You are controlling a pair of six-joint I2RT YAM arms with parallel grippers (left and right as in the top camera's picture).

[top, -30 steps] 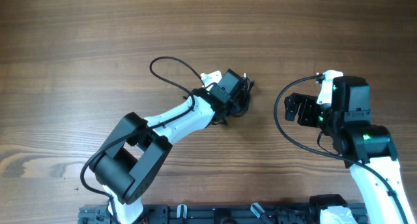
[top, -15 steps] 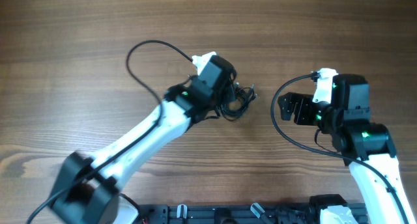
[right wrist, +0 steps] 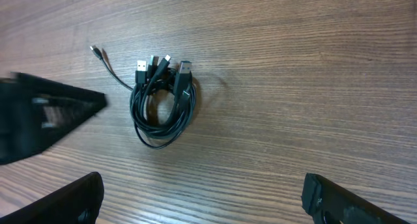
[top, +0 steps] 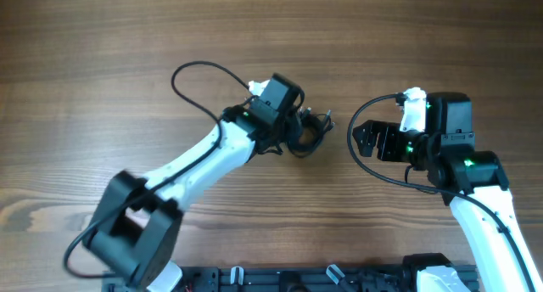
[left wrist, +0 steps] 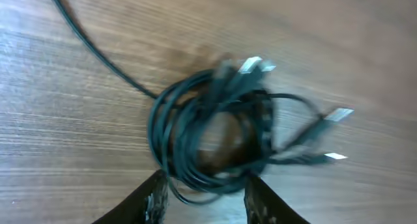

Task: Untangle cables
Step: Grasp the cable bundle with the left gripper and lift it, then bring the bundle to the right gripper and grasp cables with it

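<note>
My left gripper (left wrist: 205, 188), fingers parted, hovers above the near rim of the cables (left wrist: 166, 129) coiled on the table (top: 85, 37) (plugs fanning away from me); my right gripper (right wrist: 202, 185), wide too, stands farther off.

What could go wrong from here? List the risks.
1. The left gripper hovers above several strands of the cables, so closing on them may grab the whole coil and tighten it.
2. The plug ends bunch together; pulling could snag them.
3. The right gripper is open, off the coil, so it may drag.
</note>
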